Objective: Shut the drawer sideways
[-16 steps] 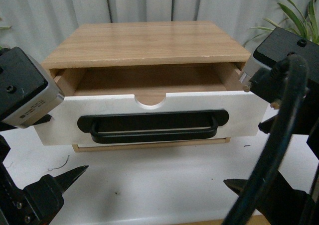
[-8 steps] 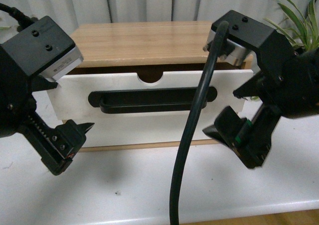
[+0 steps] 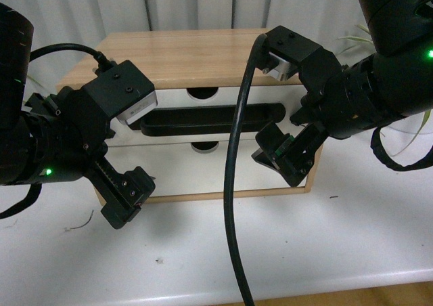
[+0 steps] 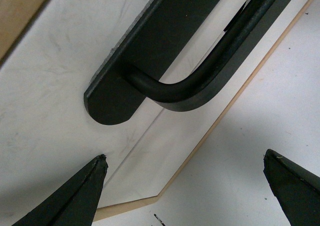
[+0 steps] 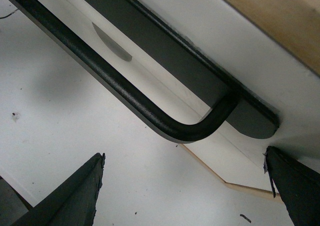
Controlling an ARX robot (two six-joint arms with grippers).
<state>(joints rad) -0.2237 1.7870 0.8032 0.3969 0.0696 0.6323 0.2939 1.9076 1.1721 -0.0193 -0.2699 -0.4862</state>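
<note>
White tabletop (image 3: 338, 238) beneath closed drawer (image 3: 196, 121)

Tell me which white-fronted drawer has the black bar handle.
The upper drawer, just under the wooden top; the lower drawer has only a notch, no handle.

My body cam faces the drawer (image 3: 172, 101) front-on from further back; both wrist cams hug opposite ends of its handle (image 4: 190, 86).

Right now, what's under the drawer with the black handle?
Another white drawer, handleless, notched on top. The left pincer and right pincer cover its ends; its inside is hidden.
</note>
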